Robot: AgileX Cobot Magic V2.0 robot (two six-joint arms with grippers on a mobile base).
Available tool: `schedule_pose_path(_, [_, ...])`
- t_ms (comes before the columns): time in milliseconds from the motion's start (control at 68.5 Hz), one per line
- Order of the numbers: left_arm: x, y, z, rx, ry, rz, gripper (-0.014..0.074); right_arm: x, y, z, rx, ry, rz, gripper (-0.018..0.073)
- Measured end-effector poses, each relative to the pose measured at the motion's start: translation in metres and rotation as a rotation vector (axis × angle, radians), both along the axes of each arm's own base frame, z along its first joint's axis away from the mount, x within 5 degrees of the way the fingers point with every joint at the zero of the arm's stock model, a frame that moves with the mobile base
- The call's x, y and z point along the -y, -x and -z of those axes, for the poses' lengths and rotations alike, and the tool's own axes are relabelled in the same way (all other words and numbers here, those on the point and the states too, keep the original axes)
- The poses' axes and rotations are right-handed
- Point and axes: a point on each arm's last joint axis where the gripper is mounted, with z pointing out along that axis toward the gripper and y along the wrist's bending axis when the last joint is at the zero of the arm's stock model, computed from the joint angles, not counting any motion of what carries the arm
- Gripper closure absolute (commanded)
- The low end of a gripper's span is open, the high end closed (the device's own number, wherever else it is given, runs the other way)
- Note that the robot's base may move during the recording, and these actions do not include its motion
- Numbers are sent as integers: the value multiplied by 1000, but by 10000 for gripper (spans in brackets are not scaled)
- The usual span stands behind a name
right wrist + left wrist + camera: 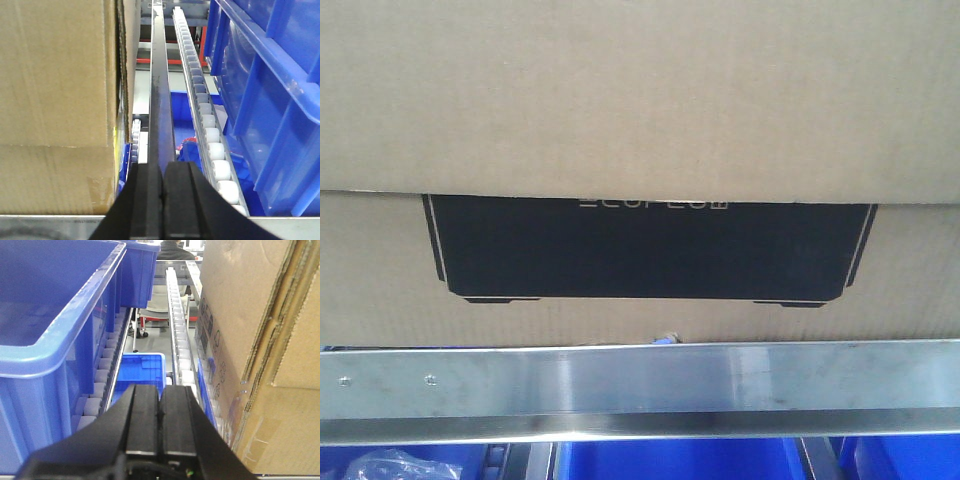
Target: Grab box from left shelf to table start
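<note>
Starting nearest the cameras, the left gripper (160,425) shows two black fingers pressed flat against each other, with nothing held between them. The right gripper (162,200) is the same: fingers closed tight together and empty.

Just past the fingers is the left shelf (210,150), whose brushed steel front rail (640,385) runs across the whole front view. Two small screws (430,380) sit near the rail's left end. Under the rail are the tops of blue plastic bins (670,460) and a crumpled clear bag (390,465).

Directly behind the rail, the box (640,100) is on the shelf and fills most of the front view. It is wide brown corrugated cardboard with a black panel (640,250) outlined in thin white lines. Pale lettering (655,203) along the panel's top is partly cut off by a flap edge.

The left gripper points into the gap beside the box, which rises on its right. A large blue bin (50,340) stands on its left. The right gripper points along the box's other side. There the cardboard is on its left, a dark steel divider (160,100) is straight ahead and stacked blue bins (270,110) are on its right. Neither gripper touches the box.

Tracks of white rollers (177,325) run away into the shelf. Through them, a lower blue bin (142,370) is visible.

Farthest back, beyond the shelf, part of a wheeled chair (145,322) is visible.
</note>
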Motion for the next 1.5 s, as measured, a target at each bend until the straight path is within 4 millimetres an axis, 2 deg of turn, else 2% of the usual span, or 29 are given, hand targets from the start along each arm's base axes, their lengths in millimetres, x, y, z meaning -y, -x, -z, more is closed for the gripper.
schedule_pose_path(423, [0, 0, 0, 4, 0, -1, 687, 0, 0, 0, 0, 0, 0, 503])
schedule_pose_path(759, [-4, 2, -15, 151, 134, -25, 687, 0, 0, 0, 0, 0, 0, 503])
schedule_pose_path(891, [-3, 8, -43, 199, 141, -8, 673, 0, 0, 0, 0, 0, 0, 503])
schedule_pose_path(949, [-2, 13, -62, 215, 135, 8, 617, 0, 0, 0, 0, 0, 0, 503])
schedule_pose_path(1022, [0, 18, -80, 206, 97, 21, 493, 0, 0, 0, 0, 0, 0, 503])
schedule_pose_path(1109, [1, 17, -100, 164, 33, 23, 262, 0, 0, 0, 0, 0, 0, 503])
schedule_pose_path(1168, [1, 16, -114, 148, 17, 24, 181, 0, 0, 0, 0, 0, 0, 503])
schedule_pose_path(1241, [2, 10, -126, 103, 7, 28, 180, 0, 0, 0, 0, 0, 0, 503])
schedule_pose_path(1343, [4, 0, -144, 18, -3, 39, 228, 0, 0, 0, 0, 0, 0, 503])
schedule_pose_path(1504, [10, -21, -182, -153, 11, 96, 267, 0, 0, 0, 0, 0, 0, 503])
